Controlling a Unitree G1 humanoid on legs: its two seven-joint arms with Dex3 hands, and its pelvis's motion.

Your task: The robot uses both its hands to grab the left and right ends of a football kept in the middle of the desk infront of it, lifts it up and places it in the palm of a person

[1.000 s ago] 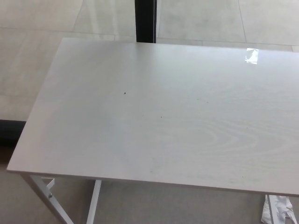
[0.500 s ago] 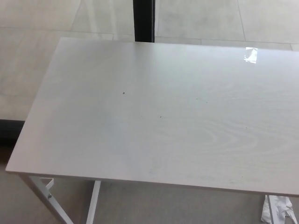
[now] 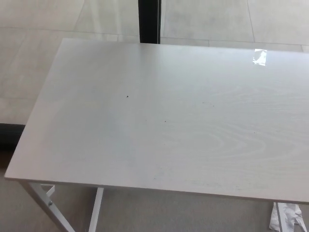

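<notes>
A pale wood-grain desk [image 3: 159, 116] fills most of the head view. No football shows on it or anywhere else in the picture. Neither of my hands nor any part of my arms is in view. No person's hand or palm shows either. The desktop carries only a few tiny dark specks [image 3: 127, 95] and a bright glare patch [image 3: 259, 57] near its far right corner.
The desk stands on white metal legs [image 3: 53, 210] at its near left corner. A black vertical post [image 3: 149, 21] rises behind the far edge. Tiled floor lies beyond the desk. A crumpled white thing [image 3: 288, 217] lies on the floor at the bottom right.
The whole picture has shifted very slightly, so the camera moved a little. Nothing on the desk has changed.
</notes>
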